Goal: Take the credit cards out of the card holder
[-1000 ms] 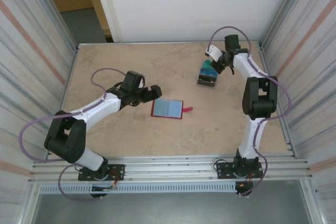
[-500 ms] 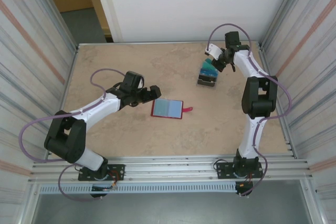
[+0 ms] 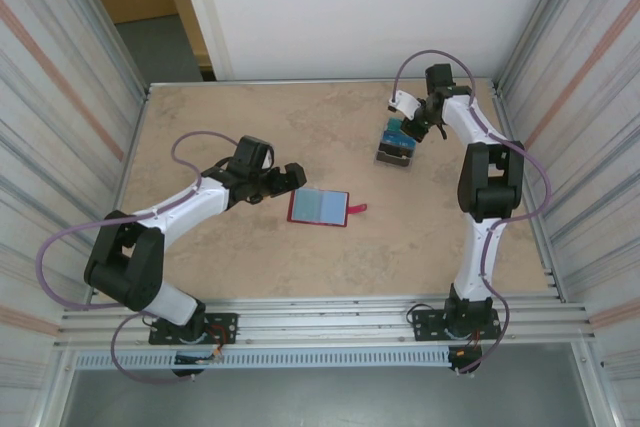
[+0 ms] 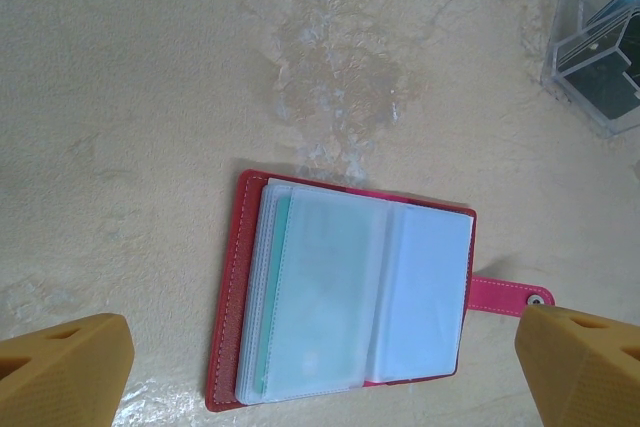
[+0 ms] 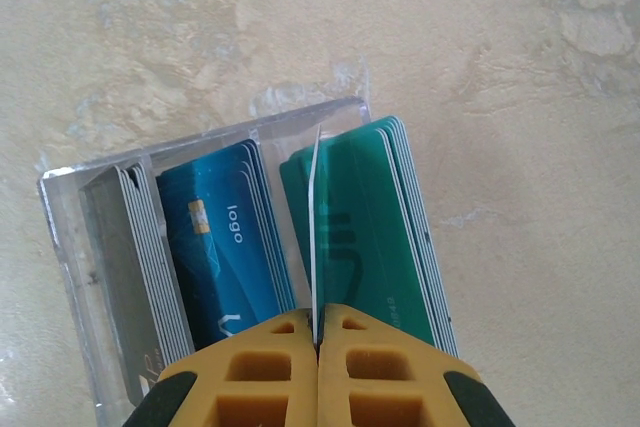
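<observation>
The red card holder point(image 3: 319, 206) lies open and flat on the table, its pale see-through pockets point(image 4: 350, 297) facing up. A teal credit card edge point(image 4: 277, 277) shows inside the left pockets. My left gripper point(image 3: 290, 175) hovers just left of the holder, wide open, with its orange fingertips point(image 4: 60, 367) on either side of it. My right gripper point(image 5: 318, 332) is shut on a thin credit card point(image 5: 314, 237) seen edge-on. It holds that card above the clear box point(image 5: 60, 207), between the blue stack point(image 5: 225, 247) and the teal stack point(image 5: 370, 237).
The clear box point(image 3: 397, 144) stands at the back right and also holds a grey card stack point(image 5: 125, 257). Its corner shows in the left wrist view point(image 4: 600, 37). The holder's red strap point(image 4: 505, 297) points right. Striped curtains close in both sides of the table.
The right gripper has edged slightly left and to the front over the box, still gripping its card. The left arm and the card holder have not moved.
</observation>
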Available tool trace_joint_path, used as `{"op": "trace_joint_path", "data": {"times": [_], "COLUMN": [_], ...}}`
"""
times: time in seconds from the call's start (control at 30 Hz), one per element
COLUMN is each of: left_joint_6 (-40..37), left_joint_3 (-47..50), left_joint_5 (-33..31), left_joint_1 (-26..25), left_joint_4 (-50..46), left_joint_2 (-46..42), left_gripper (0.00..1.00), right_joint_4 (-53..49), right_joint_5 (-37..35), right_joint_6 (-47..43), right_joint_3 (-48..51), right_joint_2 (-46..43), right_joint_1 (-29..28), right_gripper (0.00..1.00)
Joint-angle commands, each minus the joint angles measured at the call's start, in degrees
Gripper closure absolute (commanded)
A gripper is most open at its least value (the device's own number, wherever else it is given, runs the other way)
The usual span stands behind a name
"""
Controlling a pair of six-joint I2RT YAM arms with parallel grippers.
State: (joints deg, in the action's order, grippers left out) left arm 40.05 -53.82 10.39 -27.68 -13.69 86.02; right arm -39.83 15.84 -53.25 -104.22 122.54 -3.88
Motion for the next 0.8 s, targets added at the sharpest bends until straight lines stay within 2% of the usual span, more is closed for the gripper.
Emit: {"op": "trace_joint_path", "data": {"times": [0.0, 0.23, 0.37, 0.77], "left_joint_6": [-0.2, -0.2, -0.2, -0.2], "left_joint_3": [-0.1, -0.6, -0.6, -0.8], "left_joint_5": [-0.4, -0.3, -0.2, 1.1], "left_joint_1": [0.7, 0.8, 0.8, 0.9], "left_joint_4": [-1.0, -1.2, -1.2, -0.4], "left_joint_2": [-0.6, -0.4, -0.5, 0.5], "left_gripper": [0.01, 0.01, 0.01, 0.01], "right_joint_4": [-5.3, -10.3, -12.5, -14.0], "right_joint_5": [2.9, 3.7, 1.6, 0.1], "right_joint_6": [-1.8, -2.8, -2.7, 1.0], "right_joint_3": [-2.8, -7.1, -8.8, -11.4], "right_joint_2": [2.0, 4.3, 5.9, 4.9], "right_joint_1": [-0.5, -2.0, -2.4, 0.2], "right_gripper": [1.00, 1.00, 1.00, 1.00]}}
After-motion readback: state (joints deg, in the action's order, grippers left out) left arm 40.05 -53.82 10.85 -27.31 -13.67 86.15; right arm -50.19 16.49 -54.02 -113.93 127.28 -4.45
